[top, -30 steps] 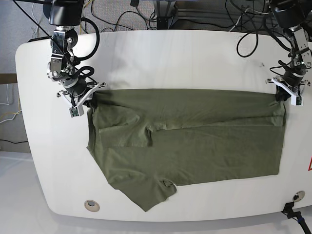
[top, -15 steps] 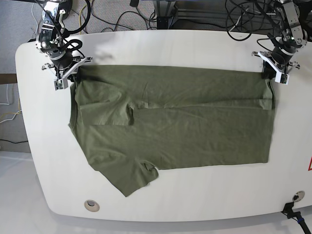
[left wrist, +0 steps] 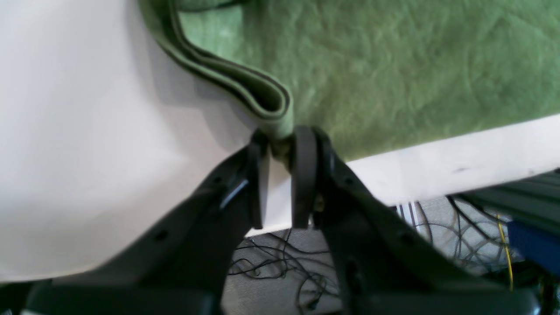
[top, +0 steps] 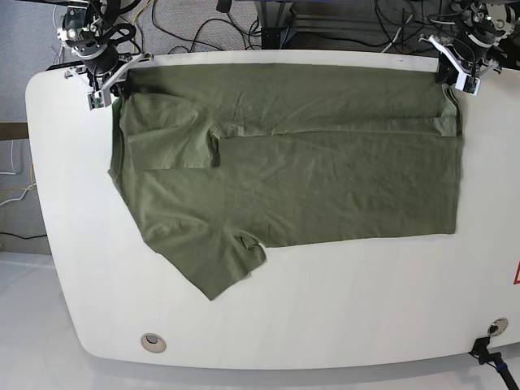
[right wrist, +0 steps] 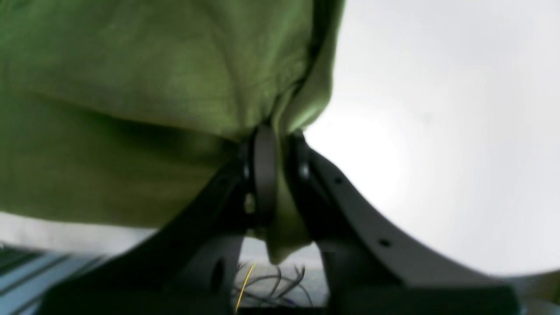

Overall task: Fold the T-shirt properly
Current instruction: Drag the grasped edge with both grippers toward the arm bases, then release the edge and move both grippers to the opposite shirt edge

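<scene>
Mid-fold here: the T-shirt (top: pixel 292 187) lies spread across the tabletop (top: pixel 325 333), my right pincer (top: pixel 110 77) clenched on its upper-left corner, left pincer (top: pixel 455 69) clenched upper right, so next I'd lay that edge down near the far rim and let go.

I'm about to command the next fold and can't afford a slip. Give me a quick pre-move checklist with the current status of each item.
1. Left tool pinching the T-shirt corner: ok, hem fabric sits between its fingers.
2. Right tool pinching its corner: ok, cloth bunched between the fingers.
3. Far edge stretched between both tools: ok, it runs nearly straight in the base view.
4. Shirt fully on the table: not ok, both held corners are at the far rim, still held up off the table.
5. Body flat: not ok, near sleeve splays out and a long crease crosses the top.
6. Grip depth enough for a pull: cannot tell.
</scene>
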Robot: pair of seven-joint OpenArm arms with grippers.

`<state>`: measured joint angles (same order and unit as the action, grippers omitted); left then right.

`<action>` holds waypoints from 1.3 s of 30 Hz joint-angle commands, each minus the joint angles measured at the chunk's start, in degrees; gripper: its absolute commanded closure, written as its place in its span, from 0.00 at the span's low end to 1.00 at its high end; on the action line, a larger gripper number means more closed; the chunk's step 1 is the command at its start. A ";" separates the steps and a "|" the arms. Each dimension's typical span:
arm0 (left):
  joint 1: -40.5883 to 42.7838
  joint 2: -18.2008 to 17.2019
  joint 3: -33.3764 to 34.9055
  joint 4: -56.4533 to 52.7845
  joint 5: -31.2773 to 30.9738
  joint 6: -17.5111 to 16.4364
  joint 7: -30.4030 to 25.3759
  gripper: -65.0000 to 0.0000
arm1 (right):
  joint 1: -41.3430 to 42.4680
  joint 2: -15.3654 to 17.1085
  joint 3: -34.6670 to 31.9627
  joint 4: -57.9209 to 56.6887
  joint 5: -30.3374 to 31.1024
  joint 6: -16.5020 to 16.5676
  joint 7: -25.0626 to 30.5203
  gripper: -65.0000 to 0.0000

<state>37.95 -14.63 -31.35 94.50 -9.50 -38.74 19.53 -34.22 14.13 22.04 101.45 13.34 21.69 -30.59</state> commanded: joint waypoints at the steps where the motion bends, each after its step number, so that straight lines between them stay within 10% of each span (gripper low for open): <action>1: 0.95 -0.44 -1.75 0.40 1.10 -1.26 1.44 0.88 | -1.26 0.42 -0.02 0.22 -1.52 0.24 -3.57 1.00; 8: 1.03 -0.62 -2.10 0.31 1.19 -1.26 1.53 0.84 | -1.96 0.33 -0.02 0.05 -1.52 -0.20 -3.65 1.00; 10: 1.03 -0.71 -2.10 0.40 1.28 -1.26 2.49 0.64 | -1.96 -0.99 0.16 0.31 -2.05 -0.20 -3.65 0.97; 15: 0.77 -2.55 -2.01 2.60 1.10 -1.26 5.75 0.18 | -1.70 -1.52 1.65 0.75 -1.70 0.24 -1.46 0.53; 27: -6.88 -2.73 -5.79 9.90 1.01 -1.26 5.92 0.18 | 3.05 -1.08 4.11 10.24 -1.78 0.24 -4.44 0.39; 39: -33.87 -2.47 -5.70 -5.66 7.34 -1.26 9.44 0.18 | 25.03 -1.16 -0.64 4.18 -1.96 0.33 -12.18 0.38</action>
<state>7.60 -15.97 -36.80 90.72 -2.63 -40.21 30.15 -10.13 12.21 21.74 106.43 11.42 22.28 -43.66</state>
